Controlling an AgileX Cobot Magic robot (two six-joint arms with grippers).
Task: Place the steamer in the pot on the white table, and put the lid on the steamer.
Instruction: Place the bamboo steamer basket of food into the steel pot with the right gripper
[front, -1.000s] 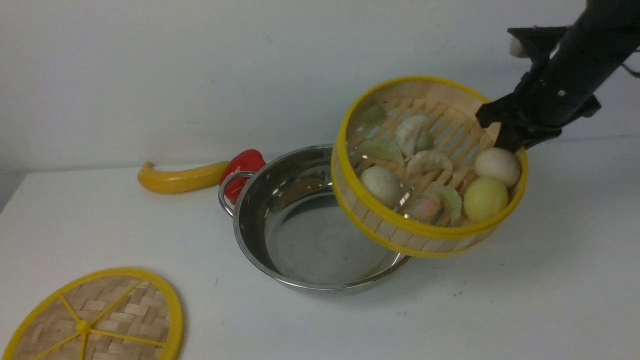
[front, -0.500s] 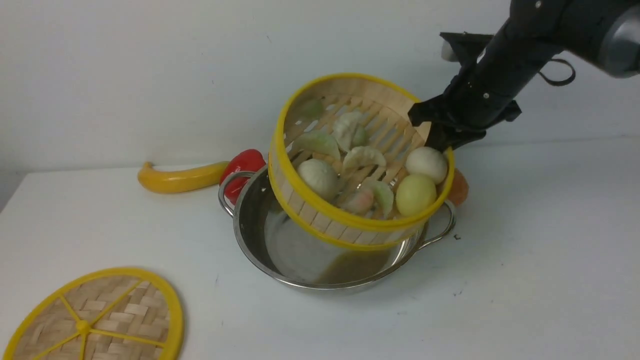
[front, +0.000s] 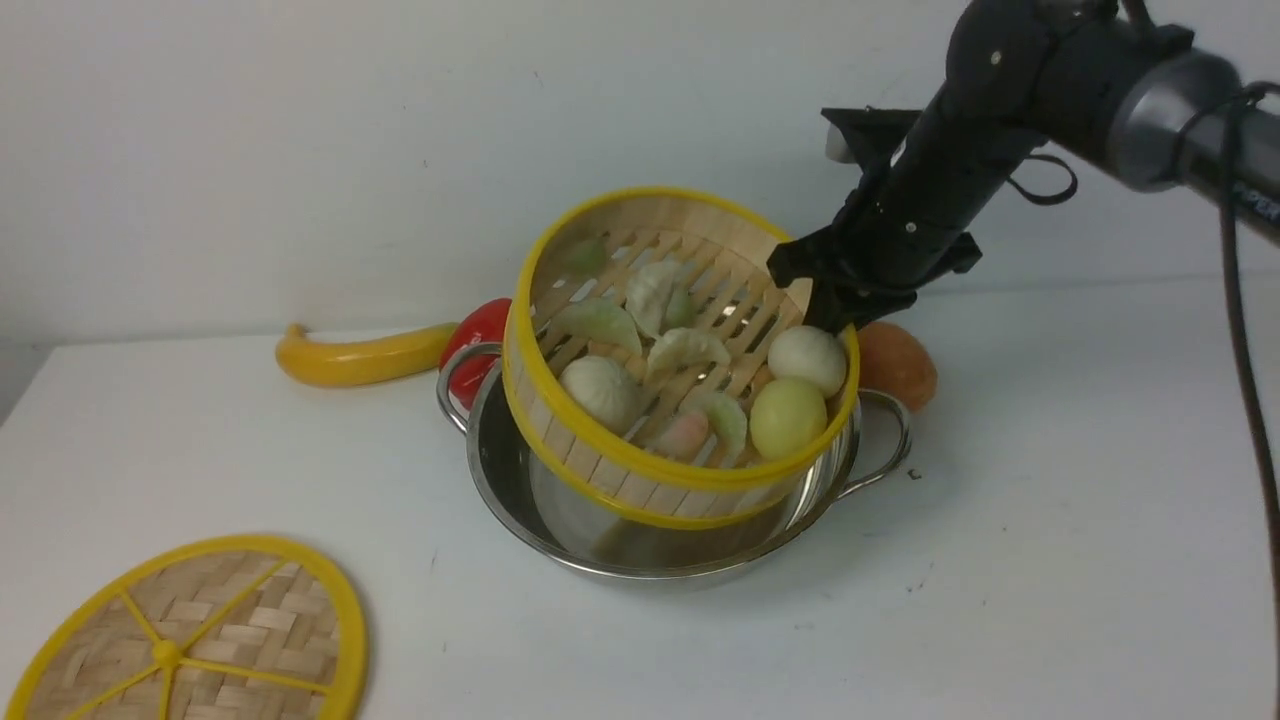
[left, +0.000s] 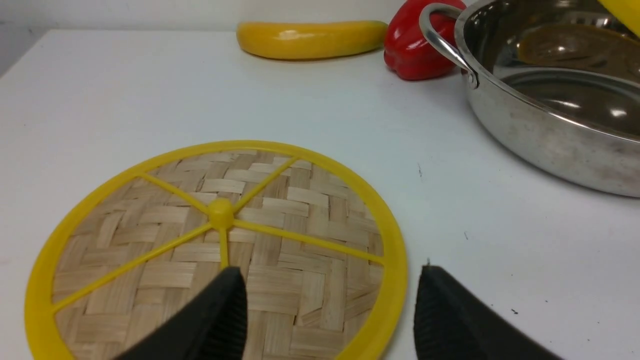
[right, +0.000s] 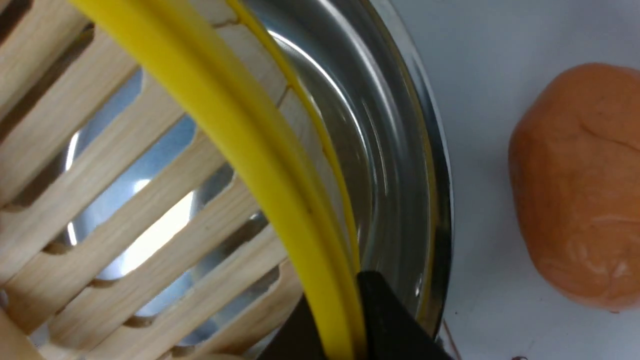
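Front view: step in hand = step 1, seating the steamer (front: 590, 450) in the pot (front: 640, 572). The steamer hangs tilted over the pot. Its 7 o'clock side sits low inside the pot wall and its 1 o'clock side is raised. Contact w/ the pot floor: cannot tell. The right gripper (front: 825, 315) is clamped on the steamer rim at approx. 3 o'clock, one finger inside the wall and one outside (confirmed in right wrist view).

Next move, est.: level the basket, centre it within the pot rim, lower until flat, then release. Clearance looks tight, so an off-centre drop may hang the band on the rim.

Step 2 is pending. The lid (front: 200, 640) lies flat on the white table (front: 1000, 560), at 8 o'clock from the pot and well apart from it. In left wrist view the left gripper (left: 330, 272) hovers at the lid's edge, jaws apart, holding nothing.

Writing: no brand or label on steamer, pot or lid. White lettering on the right arm at the frame edge is cut off and not legible in full.
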